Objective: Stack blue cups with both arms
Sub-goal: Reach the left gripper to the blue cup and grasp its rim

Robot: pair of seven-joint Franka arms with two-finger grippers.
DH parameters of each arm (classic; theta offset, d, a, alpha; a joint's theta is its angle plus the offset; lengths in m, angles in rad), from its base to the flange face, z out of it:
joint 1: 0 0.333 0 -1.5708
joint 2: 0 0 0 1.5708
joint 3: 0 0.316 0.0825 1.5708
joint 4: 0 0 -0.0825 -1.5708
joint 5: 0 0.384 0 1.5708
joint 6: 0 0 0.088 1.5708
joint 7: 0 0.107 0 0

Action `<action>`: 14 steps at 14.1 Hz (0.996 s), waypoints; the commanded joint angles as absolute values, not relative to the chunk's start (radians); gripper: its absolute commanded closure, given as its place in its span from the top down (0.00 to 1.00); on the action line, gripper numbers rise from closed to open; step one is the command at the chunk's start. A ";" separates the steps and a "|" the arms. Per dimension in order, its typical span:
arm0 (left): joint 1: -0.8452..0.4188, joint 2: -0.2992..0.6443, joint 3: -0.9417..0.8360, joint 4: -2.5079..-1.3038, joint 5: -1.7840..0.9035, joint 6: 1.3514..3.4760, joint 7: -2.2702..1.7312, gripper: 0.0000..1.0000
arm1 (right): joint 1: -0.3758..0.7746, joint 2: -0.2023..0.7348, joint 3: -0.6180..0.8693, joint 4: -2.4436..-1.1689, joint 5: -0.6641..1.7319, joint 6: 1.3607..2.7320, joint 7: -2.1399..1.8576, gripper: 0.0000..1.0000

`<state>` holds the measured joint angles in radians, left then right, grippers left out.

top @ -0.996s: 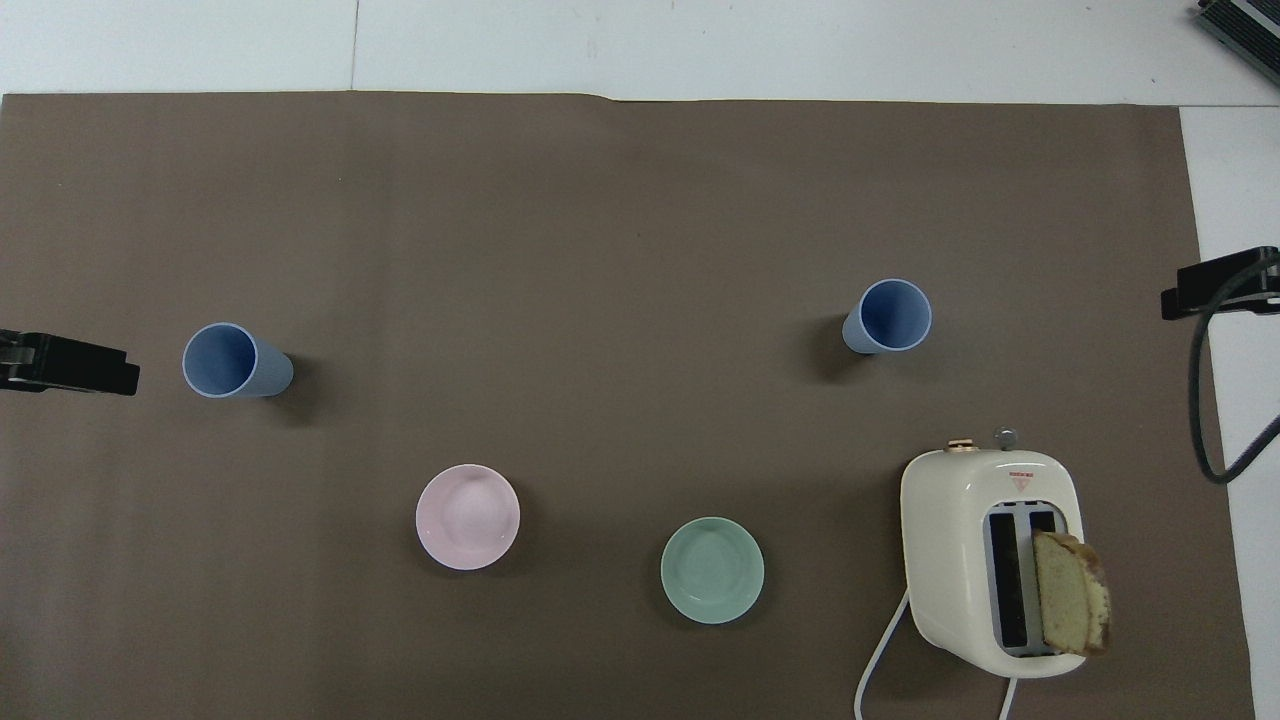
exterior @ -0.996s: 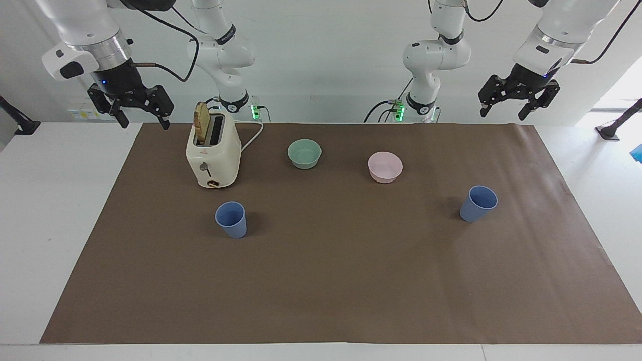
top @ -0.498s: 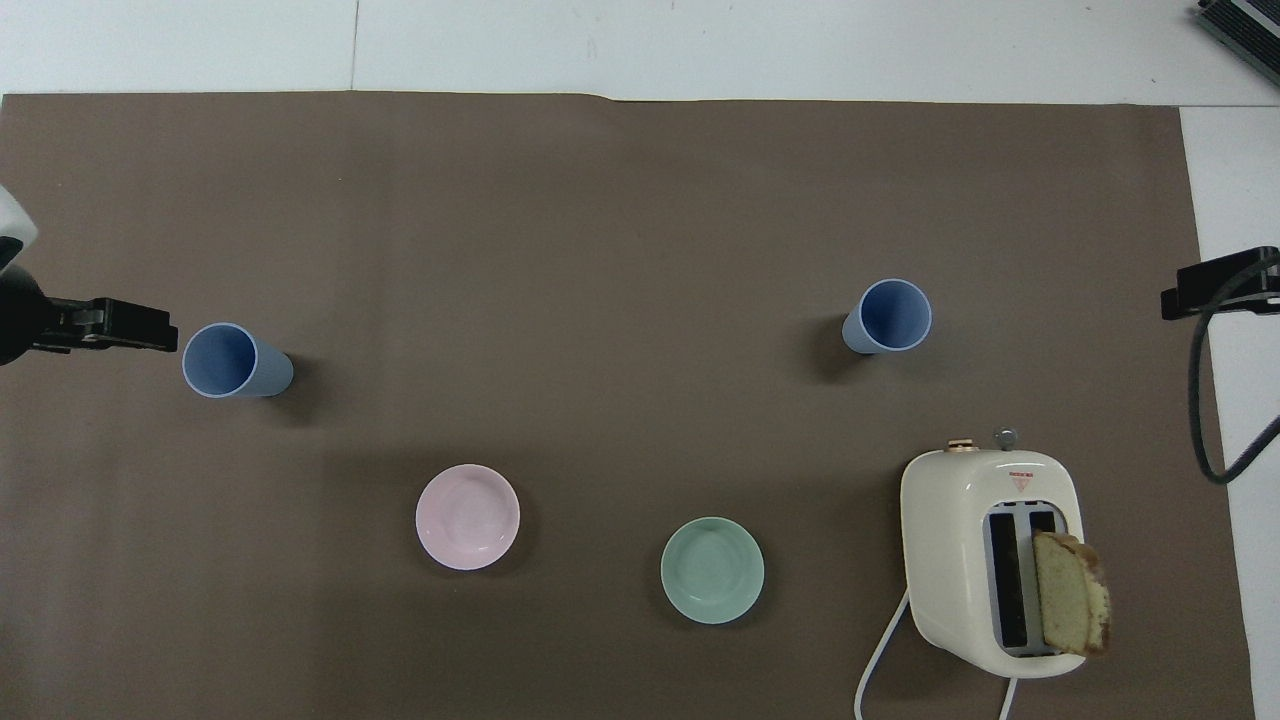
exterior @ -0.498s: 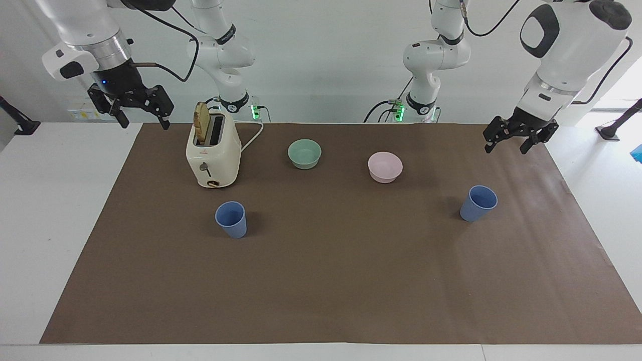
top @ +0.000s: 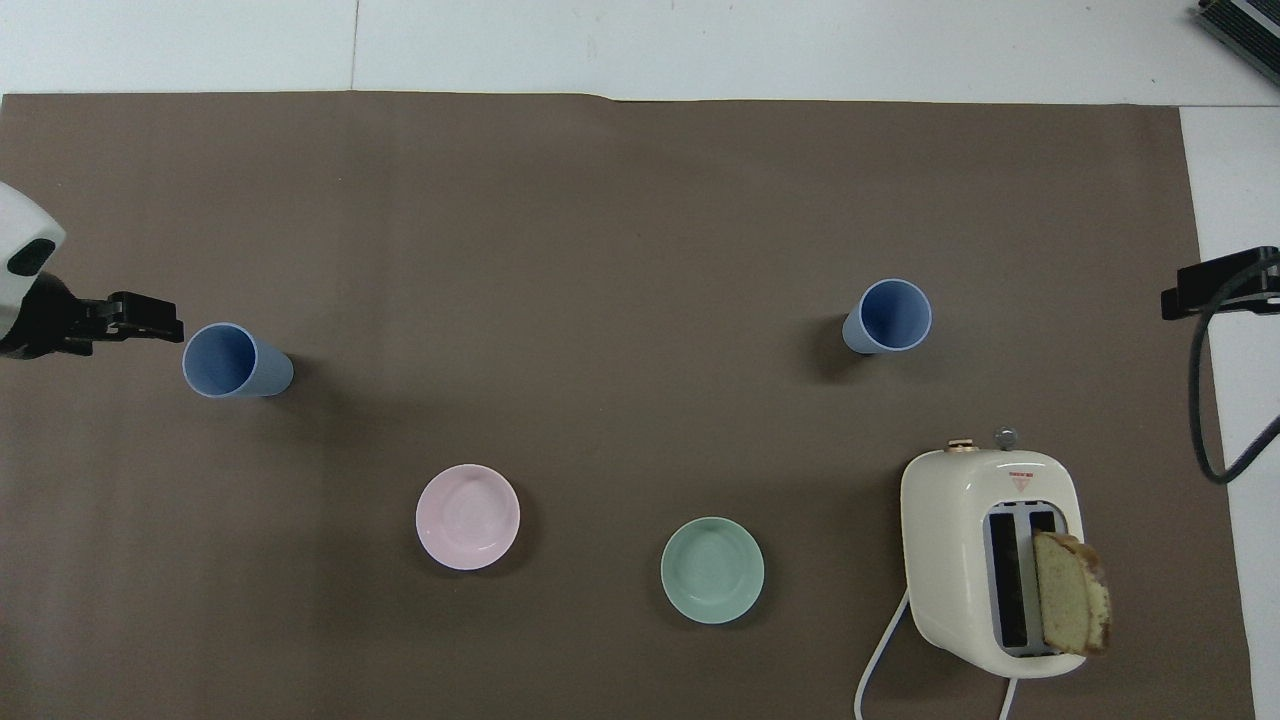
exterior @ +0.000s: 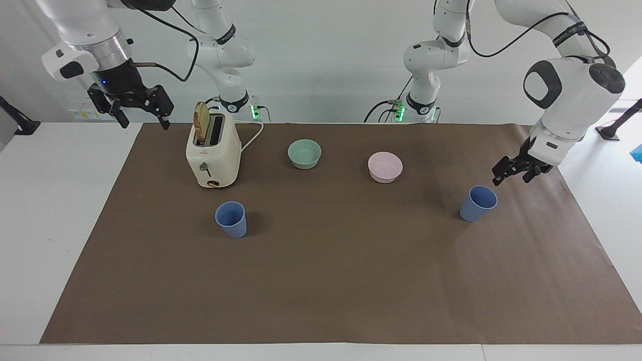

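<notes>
Two blue cups stand upright on the brown mat. One blue cup is toward the left arm's end. The other blue cup is toward the right arm's end, farther from the robots than the toaster. My left gripper is open and empty, above and to the side of the first cup's rim and not touching it. My right gripper is open and empty, held high over the mat's edge beside the toaster, waiting.
A cream toaster with a bread slice in it stands near the right arm's base, its cord trailing toward the robots. A pale green bowl and a pink bowl sit nearer to the robots than the cups.
My left gripper has come down from high up and moved in toward the cup at its end of the table. The right arm, the cups and the bowls have not moved.
</notes>
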<state>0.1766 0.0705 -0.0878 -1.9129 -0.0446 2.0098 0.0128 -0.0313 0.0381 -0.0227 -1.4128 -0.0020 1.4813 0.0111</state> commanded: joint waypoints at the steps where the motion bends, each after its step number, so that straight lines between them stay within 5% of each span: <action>1: 0.199 0.087 -0.098 -2.011 -0.057 2.135 -0.011 1.00 | -0.038 0.015 -0.023 -1.439 0.017 1.483 -0.015 1.00; 5: 0.195 0.092 -0.098 -2.068 -0.058 2.178 -0.020 1.00 | -0.038 0.015 -0.023 -1.439 0.017 1.482 -0.015 1.00; 6: 0.195 0.092 -0.098 -2.085 -0.058 2.196 -0.020 0.90 | -0.038 0.015 -0.023 -1.439 0.017 1.483 -0.015 1.00; 10: 0.186 0.092 -0.100 -2.094 -0.060 2.217 -0.018 0.02 | -0.038 0.015 -0.023 -1.439 0.017 1.483 -0.015 1.00; 14: 0.178 0.140 -0.104 -1.982 -0.067 2.165 -0.018 0.00 | -0.038 0.015 -0.023 -1.439 0.017 1.482 -0.015 1.00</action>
